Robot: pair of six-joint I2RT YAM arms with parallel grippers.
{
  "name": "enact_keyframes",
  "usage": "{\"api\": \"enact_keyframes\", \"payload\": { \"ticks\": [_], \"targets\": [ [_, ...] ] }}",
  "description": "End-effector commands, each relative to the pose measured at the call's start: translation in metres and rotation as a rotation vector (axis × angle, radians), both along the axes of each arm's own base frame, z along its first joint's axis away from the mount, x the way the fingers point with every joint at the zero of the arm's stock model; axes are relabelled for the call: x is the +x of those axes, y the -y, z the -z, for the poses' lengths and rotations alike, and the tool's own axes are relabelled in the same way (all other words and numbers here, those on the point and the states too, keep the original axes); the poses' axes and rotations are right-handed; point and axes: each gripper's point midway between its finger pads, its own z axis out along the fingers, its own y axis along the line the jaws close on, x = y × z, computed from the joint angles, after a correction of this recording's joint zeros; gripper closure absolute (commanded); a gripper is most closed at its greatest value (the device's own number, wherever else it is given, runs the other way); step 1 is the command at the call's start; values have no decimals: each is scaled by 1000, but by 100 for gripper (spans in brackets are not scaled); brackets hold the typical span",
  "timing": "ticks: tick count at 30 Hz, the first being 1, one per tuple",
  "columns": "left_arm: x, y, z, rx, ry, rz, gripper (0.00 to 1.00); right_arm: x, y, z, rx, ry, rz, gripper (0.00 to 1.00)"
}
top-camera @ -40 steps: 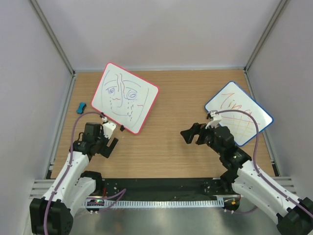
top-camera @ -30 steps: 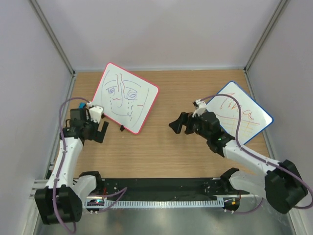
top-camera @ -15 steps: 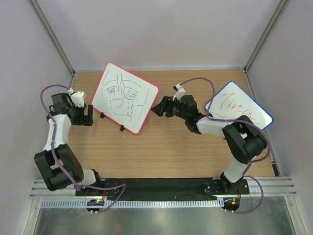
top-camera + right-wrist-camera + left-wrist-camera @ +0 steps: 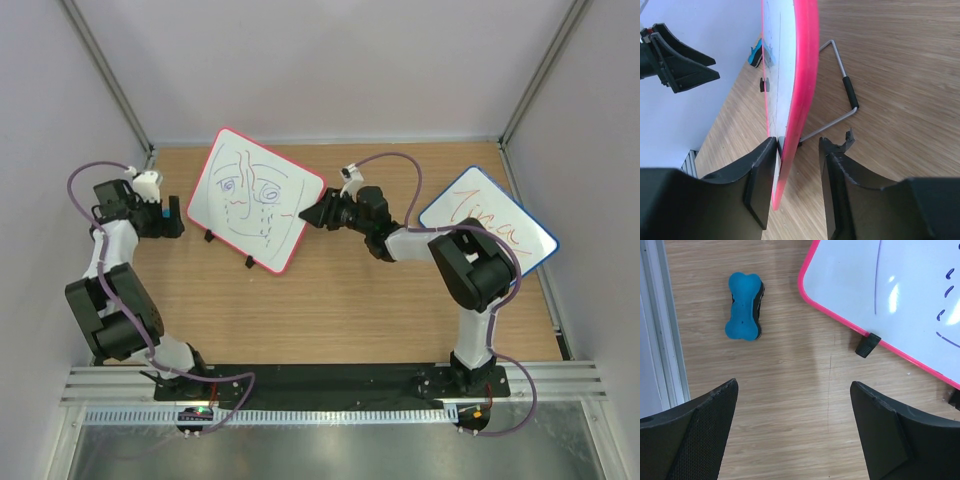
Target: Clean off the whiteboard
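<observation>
My right gripper (image 4: 797,145) has its two black fingers on either side of the lower right edge of the rectangular whiteboard with the thin red-pink frame (image 4: 805,60). The jaws are part-way together. The left finger (image 4: 760,175) sits against the drawn face of the board, while a sliver of wood shows between the other finger and the frame, so nothing is clamped. Behind the board a bent grey wire stand with a black sleeve (image 4: 840,90) props it at a tilt on the wooden table (image 4: 350,300).

My left gripper (image 4: 792,390) hangs over the table with its jaws wide apart and nothing between them. Just ahead of it lies a blue bone-shaped eraser with a dark underside (image 4: 744,306), near the metal rail at the table's left side. To the right of it is the board's left corner and a small black foot (image 4: 867,345).

From above, the whiteboard (image 4: 255,200) stands at the back left of the table between my two grippers, with purple and red face scribbles across it. A blue-framed board with orange writing (image 4: 488,230) lies well apart at the right.
</observation>
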Motion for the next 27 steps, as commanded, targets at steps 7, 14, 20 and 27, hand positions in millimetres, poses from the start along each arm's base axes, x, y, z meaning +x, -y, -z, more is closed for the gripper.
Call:
{"api": "enact_keyframes", "payload": {
  "ticks": [7, 14, 20, 27],
  "targets": [
    [29, -32, -3, 17, 58, -46, 11, -4, -14, -34, 82, 85, -61, 69],
    [56, -63, 16, 33, -5, -144, 19, -7, -15, -31, 57, 73, -75, 82],
    [81, -62, 27, 18, -53, -114, 19, -12, -11, -25, 25, 53, -79, 90],
    [80, -67, 60, 66, -204, -62, 29, -11, -9, -21, -3, 41, -71, 96]
  ]
}}
